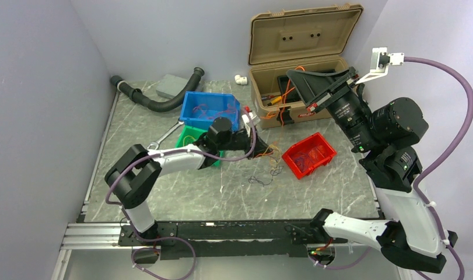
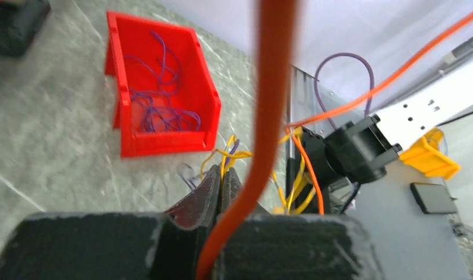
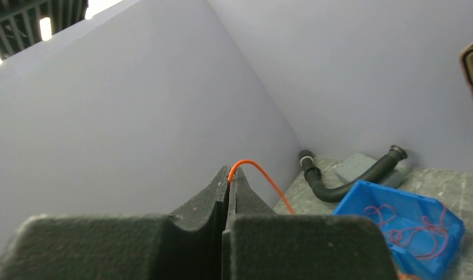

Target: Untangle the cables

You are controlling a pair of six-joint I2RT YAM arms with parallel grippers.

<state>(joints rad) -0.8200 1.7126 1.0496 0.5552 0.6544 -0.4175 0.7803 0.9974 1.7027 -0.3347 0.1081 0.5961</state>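
The cables [image 1: 270, 151] are a small tangle of yellow and orange wires held up off the table between the green and red bins. My left gripper [image 1: 260, 147] is well above the table at the tangle. In the left wrist view it [image 2: 222, 177] is shut on yellow wires [image 2: 237, 154]. An orange wire [image 2: 273, 111] runs close past that camera. My right gripper [image 1: 293, 74] is raised high in front of the tan case. In the right wrist view it [image 3: 228, 175] is shut on the thin orange wire [image 3: 263, 173]. That orange wire [image 1: 288, 88] hangs down toward the tangle.
A red bin [image 1: 308, 154] holds purple wires and also shows in the left wrist view [image 2: 158, 111]. A blue bin [image 1: 209, 109] with red wires, a green bin [image 1: 188, 137], an open tan case [image 1: 298, 64], a black hose [image 1: 158, 100] and a wrench [image 1: 163, 139] stand behind. Loose dark wires [image 1: 260, 181] lie in front.
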